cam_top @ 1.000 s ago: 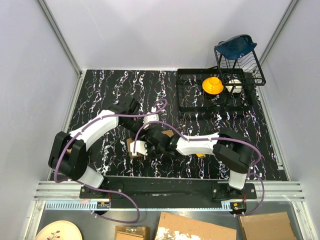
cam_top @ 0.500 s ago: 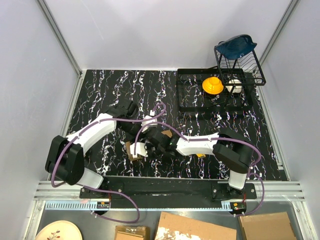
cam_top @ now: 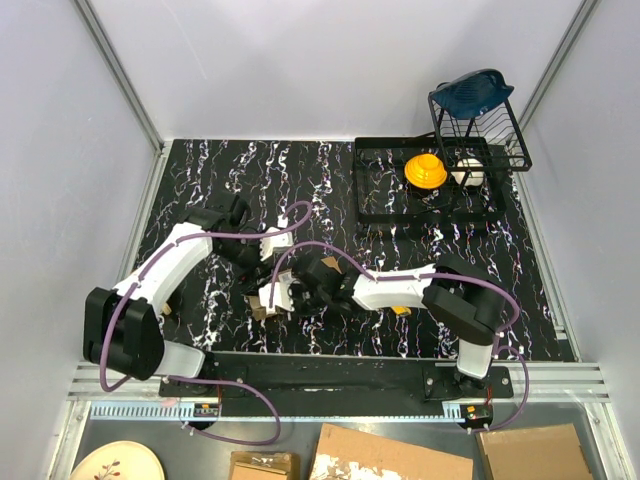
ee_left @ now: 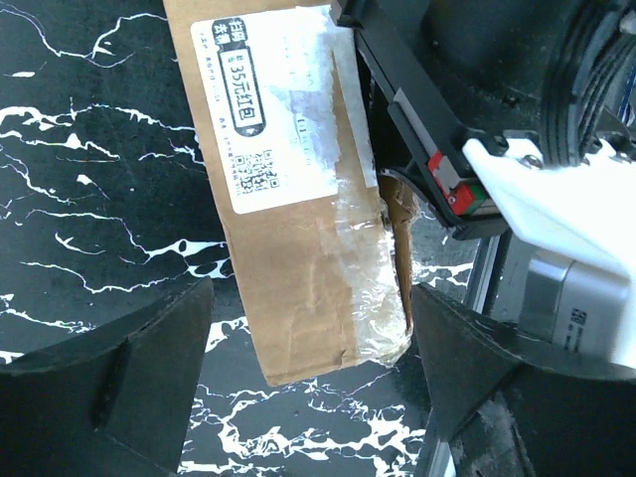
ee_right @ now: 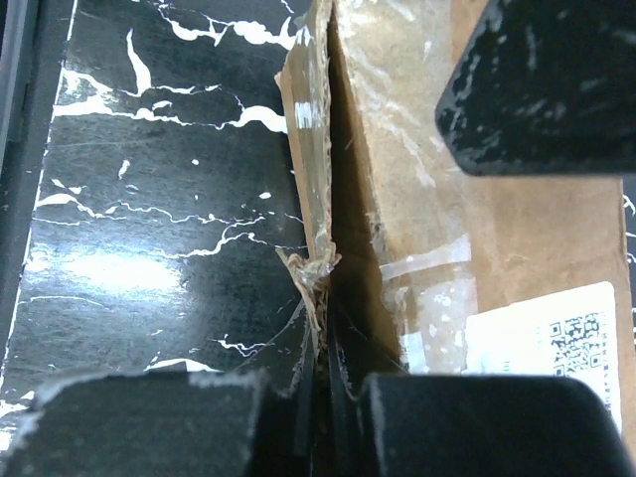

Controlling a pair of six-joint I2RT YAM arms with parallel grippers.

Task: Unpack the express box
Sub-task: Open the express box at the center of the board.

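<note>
Yellow bowl [cam_top: 425, 170] in black wire rack [cam_top: 380, 215] on marbled tabletop [cam_top: 250, 165]

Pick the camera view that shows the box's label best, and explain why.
Left wrist: the whole label lies in view, print and code visible. Right wrist catches only one corner. From the top, arms cover most of the box; no label can be made out.
</note>
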